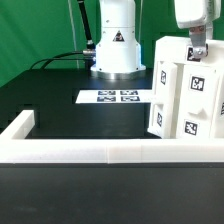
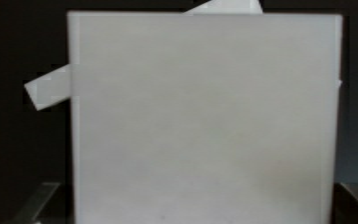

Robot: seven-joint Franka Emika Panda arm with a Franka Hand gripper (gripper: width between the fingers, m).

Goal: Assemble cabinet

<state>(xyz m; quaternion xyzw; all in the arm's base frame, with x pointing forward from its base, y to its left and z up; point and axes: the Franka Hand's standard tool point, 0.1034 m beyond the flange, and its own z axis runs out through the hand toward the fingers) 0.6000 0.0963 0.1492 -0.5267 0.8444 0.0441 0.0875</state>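
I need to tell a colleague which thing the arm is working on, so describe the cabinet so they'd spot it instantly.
Start at the black table and look to the exterior view's right. There the cabinet stands, a tall white boxy body under the gripper. Unlike the flat marker board beside it, it rises upright and carries square black-and-white tags on its faces.

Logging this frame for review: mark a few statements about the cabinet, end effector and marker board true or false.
1. The matte white boxy cabinet body stands at the exterior view's right. True.
2. The end effector is at the cabinet's top. True.
3. The flat white marker board lies on top of the cabinet. False: it lies on the black table.
4. The low white rim is red. False: it is white.
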